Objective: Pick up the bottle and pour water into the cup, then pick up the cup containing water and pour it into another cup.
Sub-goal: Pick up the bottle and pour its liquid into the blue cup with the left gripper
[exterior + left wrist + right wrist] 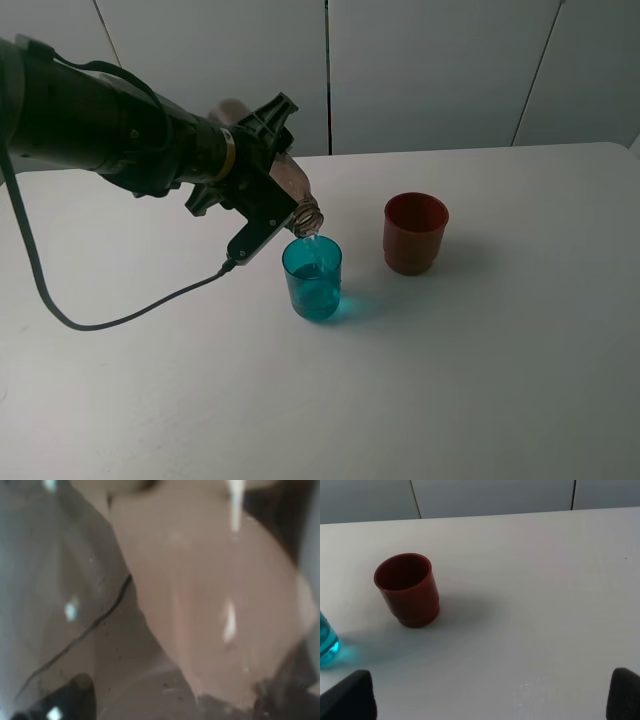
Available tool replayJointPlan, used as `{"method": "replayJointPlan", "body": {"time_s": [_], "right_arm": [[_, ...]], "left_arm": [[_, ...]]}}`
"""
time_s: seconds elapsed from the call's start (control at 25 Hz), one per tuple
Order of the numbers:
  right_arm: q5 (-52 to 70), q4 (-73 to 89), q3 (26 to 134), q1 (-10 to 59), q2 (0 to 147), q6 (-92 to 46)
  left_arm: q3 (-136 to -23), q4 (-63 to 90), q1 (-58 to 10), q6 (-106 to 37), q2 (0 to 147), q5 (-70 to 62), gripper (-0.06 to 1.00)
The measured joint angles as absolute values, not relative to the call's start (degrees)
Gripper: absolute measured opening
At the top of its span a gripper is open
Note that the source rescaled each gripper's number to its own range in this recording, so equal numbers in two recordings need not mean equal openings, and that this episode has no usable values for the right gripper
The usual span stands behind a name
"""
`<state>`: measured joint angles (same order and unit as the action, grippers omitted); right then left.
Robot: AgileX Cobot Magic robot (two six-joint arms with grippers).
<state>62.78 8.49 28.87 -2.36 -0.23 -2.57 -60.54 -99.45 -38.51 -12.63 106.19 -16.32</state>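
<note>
— Where is the bottle [292,183] now?
— Centre-left of the frame, tilted; the left gripper [264,175] pinches it, neck over the teal cup [312,280]; the red-brown cup [415,233] stands right, apart; the right gripper [490,695] jaws are spread.

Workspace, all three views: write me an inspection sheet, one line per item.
Surface: white table, no spills seen.
Job's things: bottle tilted, mouth down over the teal cup, which holds some water; red-brown cup upright, standing apart from it, looks empty.
Clutter: nothing seen.
Hands: left hand shut on the bottle; right hand open, holding nothing, above the table.
Cables: black cable trails from the left hand across the table.
Surroundings: white wall panels behind the table.
</note>
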Motion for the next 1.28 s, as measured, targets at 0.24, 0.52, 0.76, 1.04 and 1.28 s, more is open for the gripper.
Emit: {"method": "replayJointPlan", "body": {"time_s": [0.24, 0.52, 0.76, 1.04, 1.28], "right_arm": [[62.8, 8.5, 28.9, -2.4, -0.2, -2.6], [62.8, 8.5, 28.9, -2.4, -0.2, -2.6], [62.8, 8.5, 28.9, -2.4, -0.2, -2.6], [62.8, 8.5, 28.9, -2.4, -0.2, -2.6], [62.8, 8.5, 28.9, -2.4, -0.2, -2.6]], "left_arm": [[-60.5, -99.6, -38.5, -13.1, 106.2, -16.3, 0.0], [-60.5, -99.6, -38.5, -14.8, 106.2, -16.3, 0.0], [-60.6, -99.6, -38.5, -16.0, 106.2, -16.3, 0.0], [-60.6, -99.6, -38.5, -16.6, 106.2, -17.2, 0.0], [-60.6, -99.6, -39.1, -17.9, 106.2, -17.5, 0.0]]}}
